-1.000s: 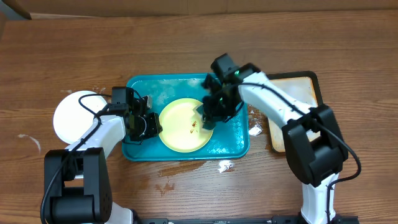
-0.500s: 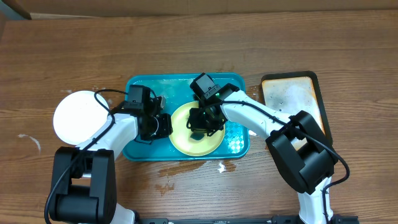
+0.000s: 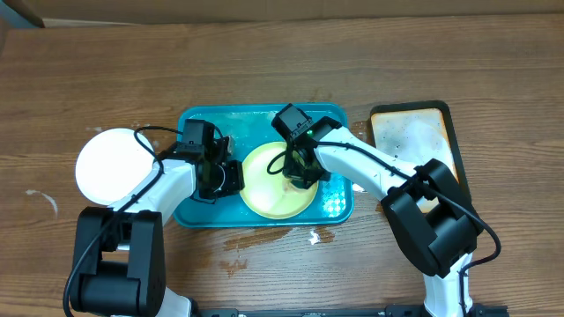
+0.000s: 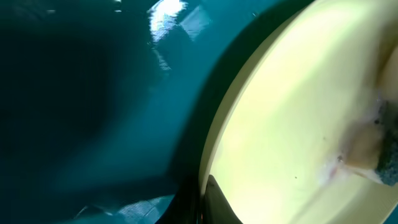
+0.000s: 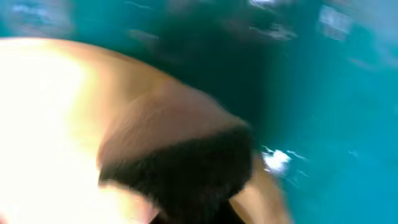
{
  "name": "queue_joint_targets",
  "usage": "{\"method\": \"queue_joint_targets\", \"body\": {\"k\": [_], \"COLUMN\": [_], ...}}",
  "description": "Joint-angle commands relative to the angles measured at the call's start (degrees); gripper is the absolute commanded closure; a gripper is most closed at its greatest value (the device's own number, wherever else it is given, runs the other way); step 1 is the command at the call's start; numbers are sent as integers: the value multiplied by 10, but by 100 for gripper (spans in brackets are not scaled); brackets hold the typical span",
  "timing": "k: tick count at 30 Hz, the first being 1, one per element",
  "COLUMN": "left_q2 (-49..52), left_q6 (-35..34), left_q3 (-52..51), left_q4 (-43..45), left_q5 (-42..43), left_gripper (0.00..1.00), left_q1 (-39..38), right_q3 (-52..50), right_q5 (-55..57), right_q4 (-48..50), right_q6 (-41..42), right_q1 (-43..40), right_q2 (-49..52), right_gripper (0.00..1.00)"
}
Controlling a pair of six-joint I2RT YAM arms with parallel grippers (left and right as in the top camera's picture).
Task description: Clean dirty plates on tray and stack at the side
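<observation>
Dark, fuzzy sponge [image 5: 186, 168] sits in the right gripper [image 3: 300, 173], whose jaws look clamped on it. Half a second ago it pressed mid-plate; now it has swept toward the desk's right edge over the pale yellow-green round plate [image 3: 264, 189], which reads as a scrubbing stroke. The left gripper [image 3: 220, 176] stays at the plate's left rim; I cannot tell whether it pinches. The plate lies in the large teal-blue rectangular plastic tray [image 3: 198, 123], mid-desk. A white round plate [image 3: 110, 165] waits toward the left edge.

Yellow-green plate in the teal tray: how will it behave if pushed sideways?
The plate likely slides: tray floor looks wet, glossy in the left wrist view. Probably stiff: outline evenly round beneath the right tool. Shallow, lying flat, so tipping seems unlikely.
</observation>
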Motion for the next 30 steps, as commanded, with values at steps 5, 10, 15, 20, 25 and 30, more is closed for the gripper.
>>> {"method": "queue_joint_targets", "body": {"k": [5, 10, 15, 20, 25, 30], "left_q2": [6, 6, 6, 6, 6, 6], "left_q6": [-8, -8, -8, -8, -5, 3], "left_q3": [13, 14, 14, 14, 14, 14], "left_q4": [-2, -2, -2, -11, -22, -26], "left_q5": [0, 0, 0, 0, 0, 0], "left_gripper": [96, 96, 96, 96, 96, 96], "left_q1": [0, 0, 0, 0, 0, 0], "right_q3": [-7, -12, -40, -63, -63, -63], "right_q5": [-168, -129, -70, 23, 70, -137], "right_q4": [77, 21, -23, -31, -43, 100], "right_q6": [-51, 14, 50, 127, 173, -57], "right_q1": [10, 11, 11, 10, 10, 12], "right_q2": [10, 10, 11, 11, 11, 16], "right_gripper": [96, 96, 96, 96, 96, 96]}}
